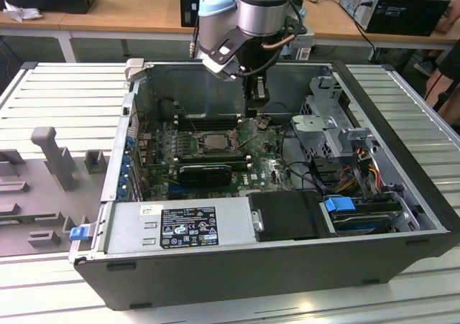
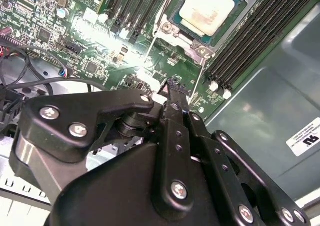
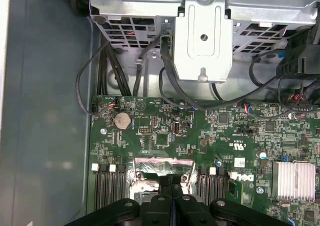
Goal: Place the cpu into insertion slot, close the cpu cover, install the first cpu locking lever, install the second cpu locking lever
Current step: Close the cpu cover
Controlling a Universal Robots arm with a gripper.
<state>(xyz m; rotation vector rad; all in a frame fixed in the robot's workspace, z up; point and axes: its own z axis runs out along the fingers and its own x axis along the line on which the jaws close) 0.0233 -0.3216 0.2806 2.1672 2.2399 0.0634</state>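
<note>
Gripper (image 2: 173, 81) clenched on nothing, my fingertips pressed together over the motherboard (image 2: 100, 50), near the insertion slot (image 2: 175, 21); cpu (image 2: 207, 8) seated in that slot, silver-grey top facing up.

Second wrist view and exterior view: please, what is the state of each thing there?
cpu: seated, silver top up.
cover: looks down around the cpu.
levers: latched or not, cannot tell.
pincer: shut, nothing seen in it.
case: side open.
</note>
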